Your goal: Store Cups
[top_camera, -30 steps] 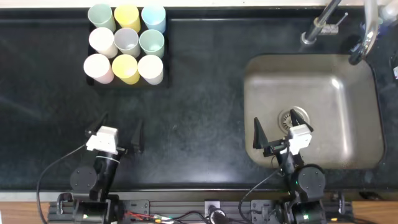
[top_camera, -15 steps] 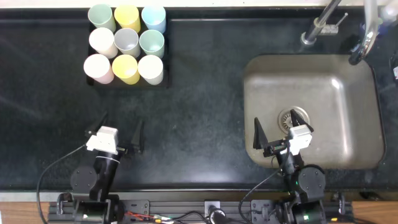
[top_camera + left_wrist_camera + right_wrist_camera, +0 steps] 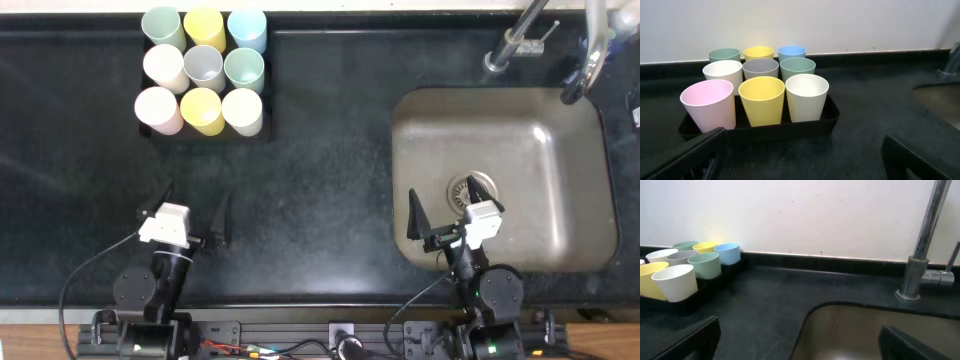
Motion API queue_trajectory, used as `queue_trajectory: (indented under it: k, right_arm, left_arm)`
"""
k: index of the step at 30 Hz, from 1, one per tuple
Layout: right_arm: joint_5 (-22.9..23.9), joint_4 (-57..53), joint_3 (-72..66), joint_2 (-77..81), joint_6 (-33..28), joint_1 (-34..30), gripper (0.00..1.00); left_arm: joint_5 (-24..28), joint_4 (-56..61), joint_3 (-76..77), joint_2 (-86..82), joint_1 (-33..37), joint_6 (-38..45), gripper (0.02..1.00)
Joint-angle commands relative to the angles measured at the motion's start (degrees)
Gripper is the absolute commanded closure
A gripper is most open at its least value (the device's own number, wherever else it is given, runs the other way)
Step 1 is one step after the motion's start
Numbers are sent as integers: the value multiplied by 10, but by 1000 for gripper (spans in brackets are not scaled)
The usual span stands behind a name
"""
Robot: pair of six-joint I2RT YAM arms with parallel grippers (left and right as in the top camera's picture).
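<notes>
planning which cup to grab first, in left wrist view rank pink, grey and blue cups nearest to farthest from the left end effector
From the left end effector:
1. pink cup, front corner of the tray
2. grey cup, tray centre
3. blue cup, opposite back corner

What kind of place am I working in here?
Most likely a kitchen counter: a dark countertop with a steel sink set into it, a tap behind the sink, and a black tray of plastic cups.
</notes>
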Motion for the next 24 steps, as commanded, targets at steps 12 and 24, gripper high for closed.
queue_trajectory:
  k: [12, 24]
  right_arm:
    - [0, 2, -8, -7, -2, -3, 3]
    - [0, 2, -8, -7, -2, -3, 3]
  left_arm:
    - [-2, -1, -1, -6, -3, 10, 18]
    - [-2, -1, -1, -6, -3, 10, 20]
